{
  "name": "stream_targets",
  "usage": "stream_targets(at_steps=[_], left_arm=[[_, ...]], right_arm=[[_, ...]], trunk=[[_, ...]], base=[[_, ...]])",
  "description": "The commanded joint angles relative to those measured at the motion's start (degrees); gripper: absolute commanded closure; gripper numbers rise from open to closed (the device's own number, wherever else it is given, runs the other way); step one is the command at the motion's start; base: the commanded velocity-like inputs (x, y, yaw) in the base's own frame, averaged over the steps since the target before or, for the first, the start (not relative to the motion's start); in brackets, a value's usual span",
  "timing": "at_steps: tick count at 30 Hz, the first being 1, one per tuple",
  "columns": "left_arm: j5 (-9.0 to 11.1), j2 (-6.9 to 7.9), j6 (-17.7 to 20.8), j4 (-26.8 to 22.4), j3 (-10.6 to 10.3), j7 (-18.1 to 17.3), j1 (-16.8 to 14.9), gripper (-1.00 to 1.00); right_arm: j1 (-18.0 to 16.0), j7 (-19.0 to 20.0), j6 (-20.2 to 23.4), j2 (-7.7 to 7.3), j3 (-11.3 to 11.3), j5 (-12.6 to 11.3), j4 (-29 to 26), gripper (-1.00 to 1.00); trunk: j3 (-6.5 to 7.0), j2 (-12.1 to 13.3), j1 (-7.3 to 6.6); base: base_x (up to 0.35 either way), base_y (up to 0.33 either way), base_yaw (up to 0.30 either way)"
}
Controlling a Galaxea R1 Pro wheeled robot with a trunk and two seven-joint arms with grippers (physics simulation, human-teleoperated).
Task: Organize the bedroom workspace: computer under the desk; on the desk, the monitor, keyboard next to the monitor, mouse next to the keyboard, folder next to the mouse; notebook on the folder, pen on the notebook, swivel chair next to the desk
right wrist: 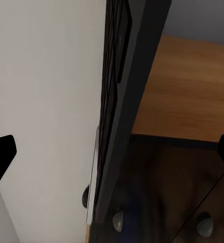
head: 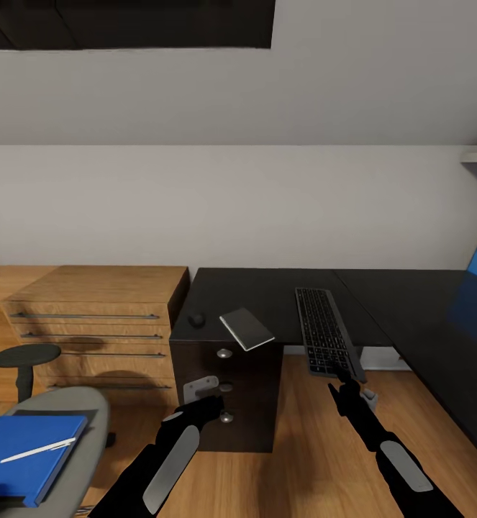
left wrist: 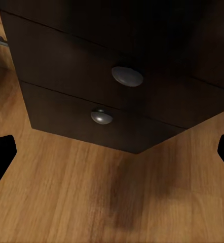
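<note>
Right gripper [head: 342, 381] is open at the keyboard [head: 326, 338] at the desk [head: 281, 295] front edge; left gripper [head: 208, 404] jaws spread.
Notebook [head: 247, 328] overhangs the drawer unit [head: 227, 392]; pen [head: 39, 450] lies on folder [head: 24, 455] on swivel chair [head: 87, 417]; wood cabinet [head: 94, 316] alongside.

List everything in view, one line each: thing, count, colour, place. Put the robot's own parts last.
desk: one, glossy black top, L-shaped, along the wall.
drawer unit: one, black with round silver knobs, under the desk's left end.
keyboard: one, dark grey, on the desk, its near end overhanging the front edge.
notebook: one, grey-white, on the desk, overhanging the drawer unit.
mouse: one, black, on the desk left of the notebook.
swivel chair: one, grey, lower left.
folder: one, bright blue, on the chair seat.
pen: one, whitish, on the folder.
wooden cabinet: one, light wood, left of the desk.
left hand: one, black, in front of the drawers.
right hand: one, black, at the keyboard's near end.
</note>
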Motion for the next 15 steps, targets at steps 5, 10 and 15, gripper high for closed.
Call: stream_targets(at_steps=[5, 10, 15], left_arm=[[0.40, 0.03, 0.10, 0.27, -0.09, 0.45, -0.05, -1.00], [0.40, 0.03, 0.08, 0.34, -0.09, 0.45, -0.05, -1.00], [0.40, 0.03, 0.09, 0.41, -0.09, 0.45, -0.05, -1.00]], right_arm=[[-0.06, 0.06, 0.56, 0.00, -0.55, -0.63, 0.02, -1.00], [-0.07, 0.04, 0.56, 0.00, -1.05, -0.63, 0.09, -1.00], [-0.05, 0.03, 0.56, -0.06, -1.15, -0.62, 0.11, -1.00]], trunk=[[-0.06, -0.03, -0.01], [-0.06, -0.03, -0.01], [-0.06, -0.03, -0.01]], base=[[0.001, 0.000, 0.000], [0.118, 0.000, 0.000], [0.068, 0.000, 0.000]])
